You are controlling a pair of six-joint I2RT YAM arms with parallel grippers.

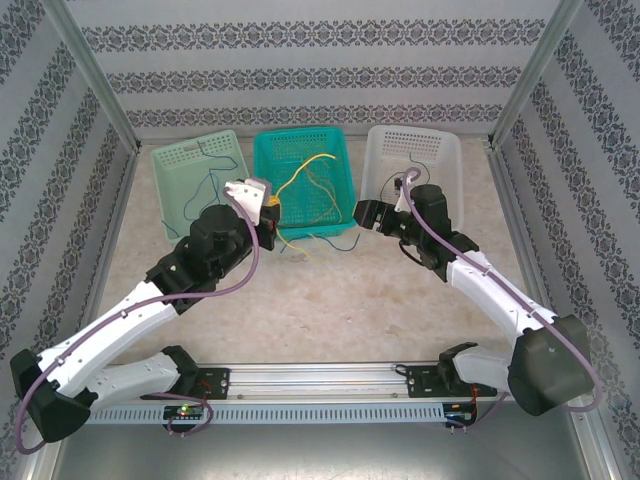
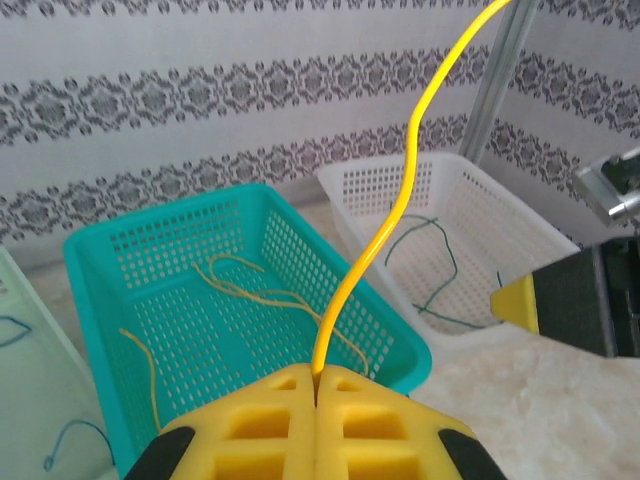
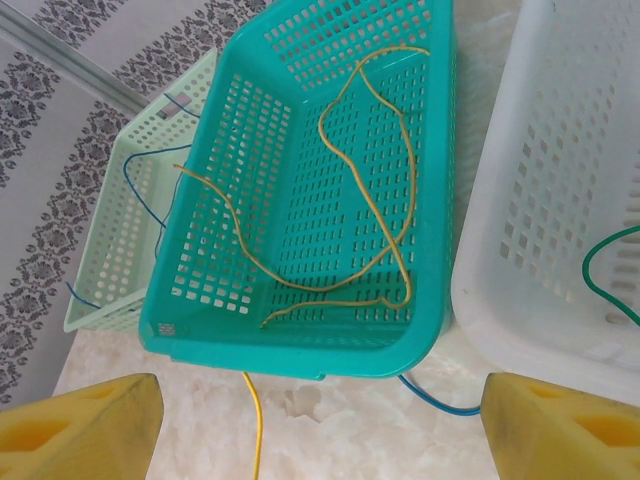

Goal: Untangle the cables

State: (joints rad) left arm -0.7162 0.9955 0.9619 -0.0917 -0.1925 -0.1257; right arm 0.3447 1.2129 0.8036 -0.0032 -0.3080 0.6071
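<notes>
While the three baskets stand in a row across the upper middle of the top view, light green basket (image 1: 170, 160) left, teal basket (image 1: 300, 134) centre, white basket (image 1: 440, 145) right, we put the whole question at the teal one's near wall.

Both arms reach up the frame toward it. The left gripper (image 1: 268, 207) sits at its lower left corner and the right gripper (image 1: 362, 212) at its lower right, so the two are about equally near.

In the left wrist view, the left gripper (image 2: 316, 378) has its yellow pads pressed together on a yellow cable (image 2: 400, 200). This cable climbs from the bottom centre to the top right of the frame.

The right gripper (image 3: 320, 430) stands wide with nothing between its pads, which sit in the lower corners of its own view.

A loose yellow strand (image 3: 255, 420) drops from under the teal rim, running top to bottom and left of the midline (nearer the left-hand pad). A blue strand (image 3: 440, 405) lies lower right, close to the other pad.

More yellow strands (image 3: 390, 200) loop inside the teal basket, and a dark green wire (image 2: 445, 250) lies in the white one.

We judge the hanging strand's long axis crosses the right jaws' closing line, so a small shift leftward in the frame would centre it. We cannot tell whether it is the held cable's other end.
</notes>
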